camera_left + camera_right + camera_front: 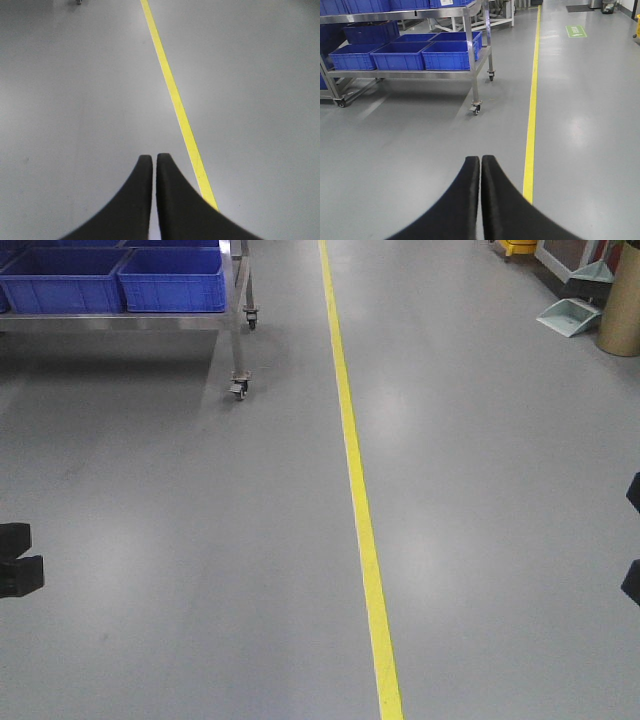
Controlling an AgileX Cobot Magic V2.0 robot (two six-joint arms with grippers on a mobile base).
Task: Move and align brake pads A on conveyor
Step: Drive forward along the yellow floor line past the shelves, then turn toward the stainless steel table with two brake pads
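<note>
Brake pads A unseen, two grippers [154, 159] [480, 160] (fingers [142, 185] together)

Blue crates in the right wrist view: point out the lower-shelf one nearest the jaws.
The front-row crate at the right end, beside the cart's corner leg; the other crates sit further left or behind it.

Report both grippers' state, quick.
Left gripper: shut, holding nothing.
Right gripper: shut, holding nothing.
</note>
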